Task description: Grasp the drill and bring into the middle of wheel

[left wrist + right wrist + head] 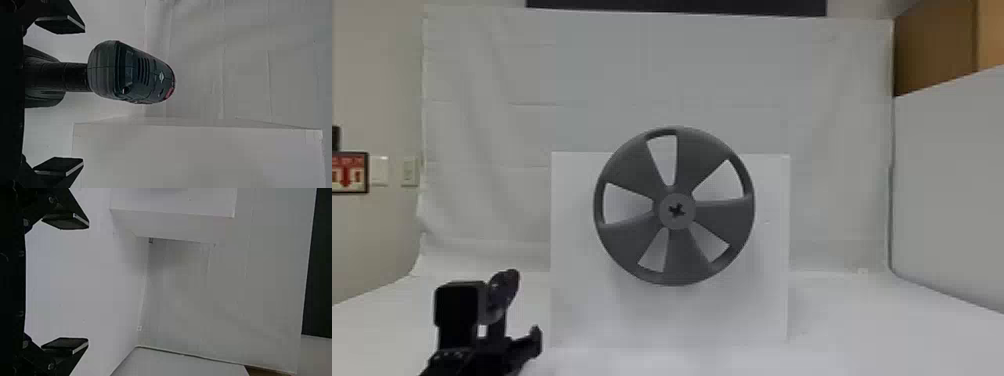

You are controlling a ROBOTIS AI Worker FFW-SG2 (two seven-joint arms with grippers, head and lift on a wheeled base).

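Gently, left black fingers (58, 25): apart; we centre on the dark rounded plastic drill (137, 74), then squeeze.
Right black fingers (65, 223): parted, empty.

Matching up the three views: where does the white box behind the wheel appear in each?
Head view: center, the white box behind the wheel.
Left wrist view: the box lies on the robot's right of the drill.
Right wrist view: the box is at the picture's border, toward the robot's left.
Shared landmark: the white cloth backdrop.
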